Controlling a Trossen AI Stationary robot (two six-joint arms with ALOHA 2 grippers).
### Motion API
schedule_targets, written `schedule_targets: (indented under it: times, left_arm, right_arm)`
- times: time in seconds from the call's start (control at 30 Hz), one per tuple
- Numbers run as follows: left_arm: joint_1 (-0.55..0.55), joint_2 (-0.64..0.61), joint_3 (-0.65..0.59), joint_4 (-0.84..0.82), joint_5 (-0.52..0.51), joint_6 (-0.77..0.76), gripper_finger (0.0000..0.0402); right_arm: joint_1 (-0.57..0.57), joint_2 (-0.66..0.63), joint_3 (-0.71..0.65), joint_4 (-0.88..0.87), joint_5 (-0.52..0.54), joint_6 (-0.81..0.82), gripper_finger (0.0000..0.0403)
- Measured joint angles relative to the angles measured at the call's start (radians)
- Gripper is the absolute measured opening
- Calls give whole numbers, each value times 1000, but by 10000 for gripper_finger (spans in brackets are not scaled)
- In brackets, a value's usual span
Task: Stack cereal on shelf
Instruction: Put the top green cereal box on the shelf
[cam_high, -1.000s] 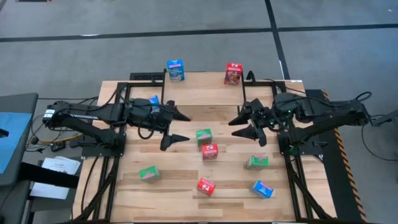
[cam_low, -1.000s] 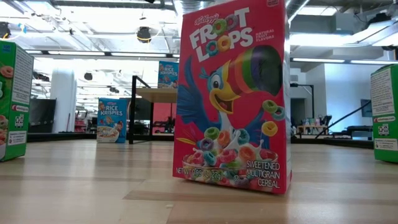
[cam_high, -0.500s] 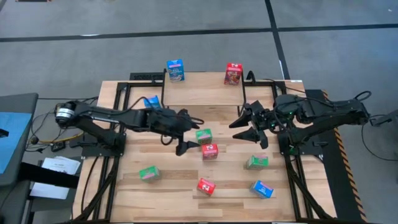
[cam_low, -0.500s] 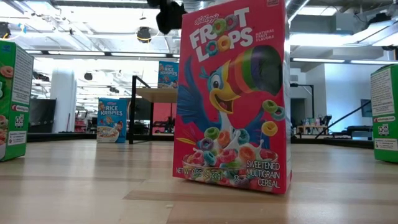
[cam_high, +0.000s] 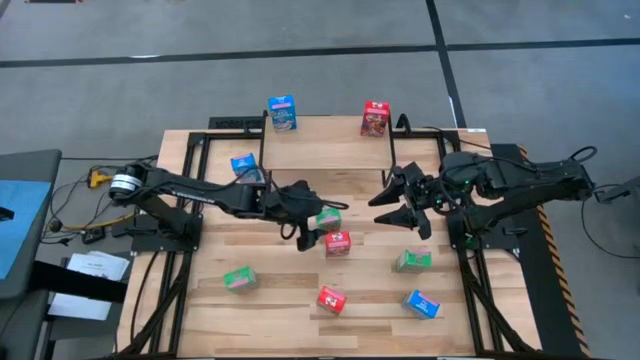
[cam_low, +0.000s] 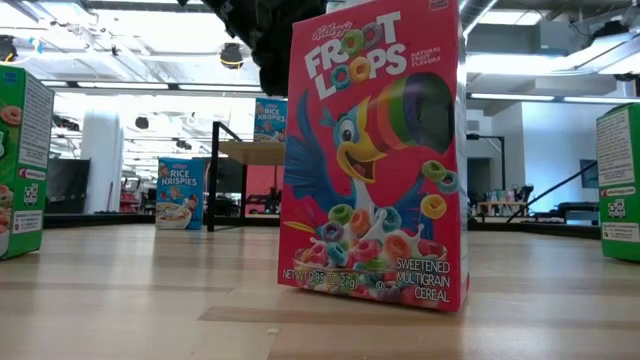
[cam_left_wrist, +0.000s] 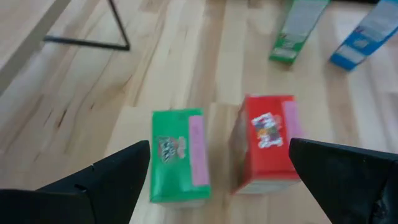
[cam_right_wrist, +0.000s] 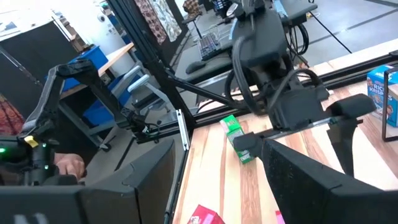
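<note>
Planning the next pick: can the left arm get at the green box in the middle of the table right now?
Probably yes. The left gripper hangs open right above the green box, jaws wide. The red box stands close beside it and could crowd one jaw.

The shelf (cam_high: 330, 150) stood at the table's far edge, a blue box (cam_high: 282, 113) and a red box (cam_high: 375, 118) upright on it. Another blue box (cam_high: 243, 166) lay just left of it. In front of it sat green (cam_high: 327, 218) and red (cam_high: 337, 242) boxes side by side, with four more scattered farther forward.

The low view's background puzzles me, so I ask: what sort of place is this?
Probably a robotics lab or open workshop: exposed ceiling lights, a black metal frame around the plank table, and two robot arms over small cereal boxes.
</note>
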Motion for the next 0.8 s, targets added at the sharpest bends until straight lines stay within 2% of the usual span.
schedule_targets:
  times: [0.13,0.4,0.8]
  left_arm:
    - [0,22,0,-2,-74,-14,375]
    - [0,24,0,-29,-142,-17,372]
    - [0,58,0,-47,-138,-24,369]
  right_arm:
    - [0,0,0,-23,0,0,265]
    - [0,3,0,-32,0,0,265]
    - [0,47,0,-28,0,1,265]
